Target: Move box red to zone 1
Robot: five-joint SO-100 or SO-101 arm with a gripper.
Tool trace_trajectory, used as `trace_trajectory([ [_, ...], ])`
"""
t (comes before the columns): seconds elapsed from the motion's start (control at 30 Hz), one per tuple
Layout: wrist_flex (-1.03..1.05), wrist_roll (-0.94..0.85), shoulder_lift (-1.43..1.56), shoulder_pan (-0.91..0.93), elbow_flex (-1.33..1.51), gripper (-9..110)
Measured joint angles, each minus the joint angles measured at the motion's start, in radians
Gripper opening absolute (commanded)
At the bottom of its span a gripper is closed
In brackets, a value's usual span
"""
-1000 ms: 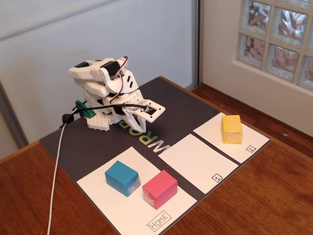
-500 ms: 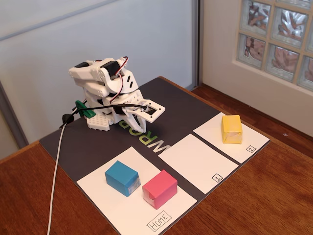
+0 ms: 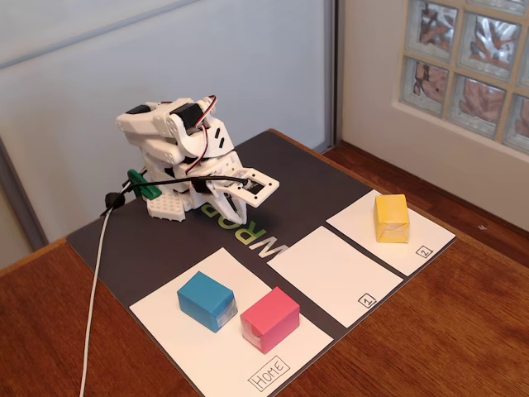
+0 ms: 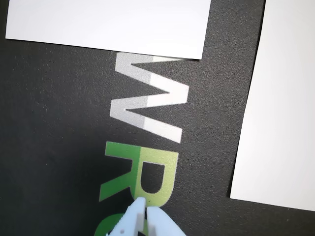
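Note:
The red box is a pinkish-red block on the sheet marked HOME, at the front of the fixed view, beside a blue block. Zone 1 is the bare white sheet with a boxed "1", to the right of the HOME sheet. It also shows along the top of the wrist view. My gripper is shut and empty. It points down at the dark mat over the green letters, far behind the red box. The arm is folded low over its base. The red box is out of the wrist view.
A yellow block sits on the sheet marked "2" at the right. The HOME sheet's edge fills the right of the wrist view. A white cable trails down the left of the mat. A wall stands behind the arm.

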Motion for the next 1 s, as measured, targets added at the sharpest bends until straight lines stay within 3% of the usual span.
trace_trajectory([
  [0.53, -0.109, -0.121, -0.061, -0.008, -0.095, 0],
  [0.73, -0.206, -0.196, -0.634, -0.008, -0.546, 0],
  [1.0, -0.091, -0.206, -1.172, -0.012, -1.273, 0],
])
